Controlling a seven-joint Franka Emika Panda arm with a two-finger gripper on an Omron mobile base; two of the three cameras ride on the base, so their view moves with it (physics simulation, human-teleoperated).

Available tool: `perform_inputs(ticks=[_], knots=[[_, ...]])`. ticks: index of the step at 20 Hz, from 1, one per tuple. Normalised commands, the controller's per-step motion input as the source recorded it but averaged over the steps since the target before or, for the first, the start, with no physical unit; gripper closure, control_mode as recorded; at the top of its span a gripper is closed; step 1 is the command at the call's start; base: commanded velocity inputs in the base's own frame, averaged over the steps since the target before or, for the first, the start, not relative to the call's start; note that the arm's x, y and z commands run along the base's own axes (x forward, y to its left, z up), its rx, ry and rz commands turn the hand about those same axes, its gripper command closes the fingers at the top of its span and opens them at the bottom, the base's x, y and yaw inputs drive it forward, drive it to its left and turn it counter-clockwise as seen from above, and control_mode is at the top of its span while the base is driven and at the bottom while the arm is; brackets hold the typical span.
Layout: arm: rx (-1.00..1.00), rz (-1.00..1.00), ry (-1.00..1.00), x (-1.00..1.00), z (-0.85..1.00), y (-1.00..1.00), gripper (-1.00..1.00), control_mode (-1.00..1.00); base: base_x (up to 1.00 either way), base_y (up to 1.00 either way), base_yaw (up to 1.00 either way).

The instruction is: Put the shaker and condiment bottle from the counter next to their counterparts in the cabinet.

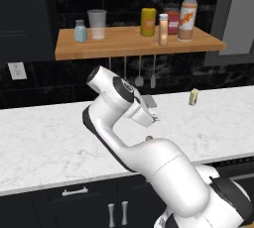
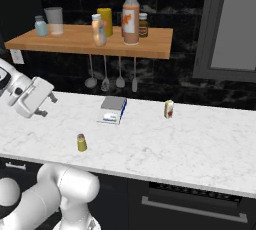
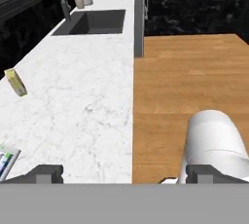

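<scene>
The olive-yellow shaker [image 2: 81,143] stands upright on the white marble counter [image 2: 165,144], near its front edge. The slim peach condiment bottle [image 2: 98,30] [image 1: 163,28] stands upright on the wooden cabinet shelf [image 2: 75,41], a little left of the tall white-necked bottle [image 2: 131,16] [image 1: 187,16]. At the shelf's left end stands the pale blue shaker [image 2: 40,26] [image 1: 80,30]. My gripper [image 2: 48,106] [image 1: 151,115] hovers open over the counter, holding nothing. It is below the shelf, left of and above the olive shaker.
A small scale [image 2: 114,110] lies mid-counter, and a yellow striped condiment bottle stands to its right. The shelf also holds a glass [image 1: 96,24], a yellow canister [image 1: 148,22] and a red jar [image 1: 172,21]. Utensils [image 2: 112,74] hang under it. A sink [image 3: 95,22] lies far right.
</scene>
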Motion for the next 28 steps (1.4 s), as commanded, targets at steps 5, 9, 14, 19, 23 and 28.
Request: perform_inputs(ticks=[5,9,14,19,23,28], knots=[[0.00,-0.06,-0.02,-0.22,-0.55,-0.03,-1.00,-1.00,0.00,0.00,0.00],[0.01,-0.05,0.00,-0.02,-0.59,-0.08,-1.00,-1.00,0.00,0.00,0.00],[0.00,-0.05,0.00,0.00,-0.61,-0.01,-1.00,-1.00,0.00,0.00,0.00],[0.00,-0.04,0.00,0.19,-0.40,0.00,-1.00,-1.00,0.00,0.00,0.00],[0.00,-0.01,0.00,0.32,-0.17,0.00,-1.00,-1.00,0.00,0.00,0.00],[0.00,-0.02,0.00,0.50,-0.20,0.00,-1.00,-1.00,0.00,0.00,0.00]])
